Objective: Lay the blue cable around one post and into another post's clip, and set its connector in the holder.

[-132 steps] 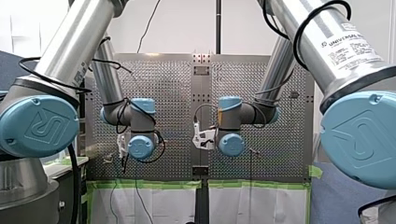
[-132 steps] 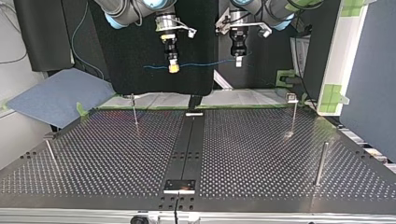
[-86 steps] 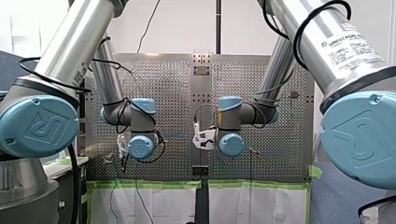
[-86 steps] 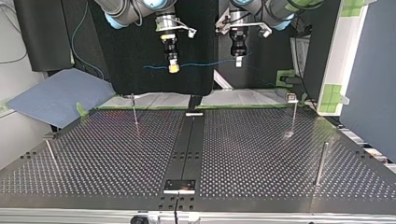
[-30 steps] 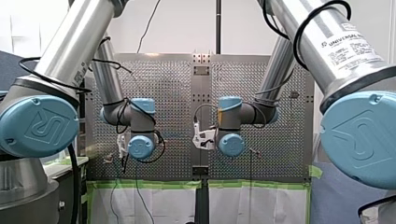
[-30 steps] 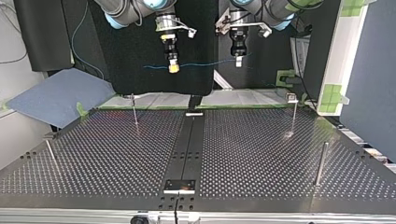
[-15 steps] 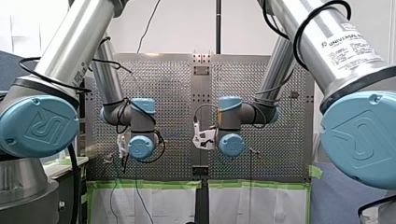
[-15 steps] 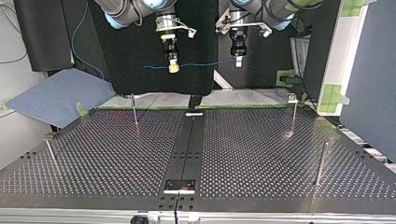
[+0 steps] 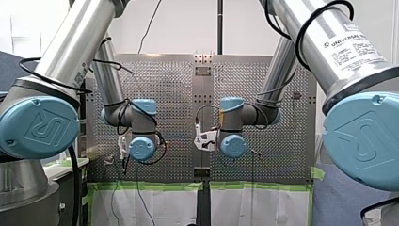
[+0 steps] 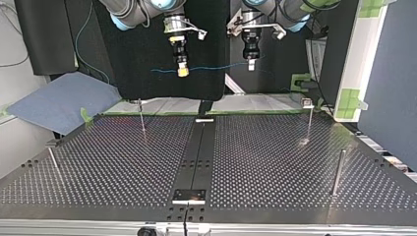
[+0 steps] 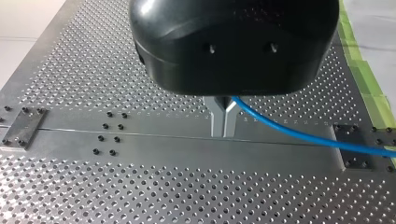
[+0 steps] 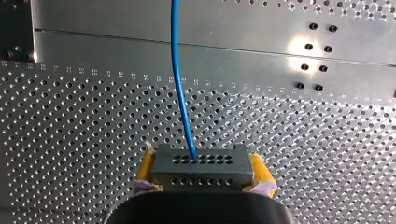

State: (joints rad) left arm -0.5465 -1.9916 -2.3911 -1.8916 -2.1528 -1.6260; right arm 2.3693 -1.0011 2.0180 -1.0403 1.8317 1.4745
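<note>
Your left gripper (image 11: 223, 133) is pinching the thin blue cable (image 11: 289, 132); your right gripper (image 12: 202, 169) is clamping its black perforated connector block (image 12: 201, 165), both high above the perforated metal table (image 10: 275, 157). Tugging toward a slim metal post (image 10: 309, 123), you are probably risking the cable slipping through the left fingers.

Thin blue cable (image 10: 216, 66), near level in mid-air, into a dark grey, hole-dotted connector (image 12: 201, 165).

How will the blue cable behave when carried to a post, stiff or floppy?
Probably floppy: the cable runs curved between my left tool and the connector in my right tool. Likely light, being thin, so slack may swing.
</note>
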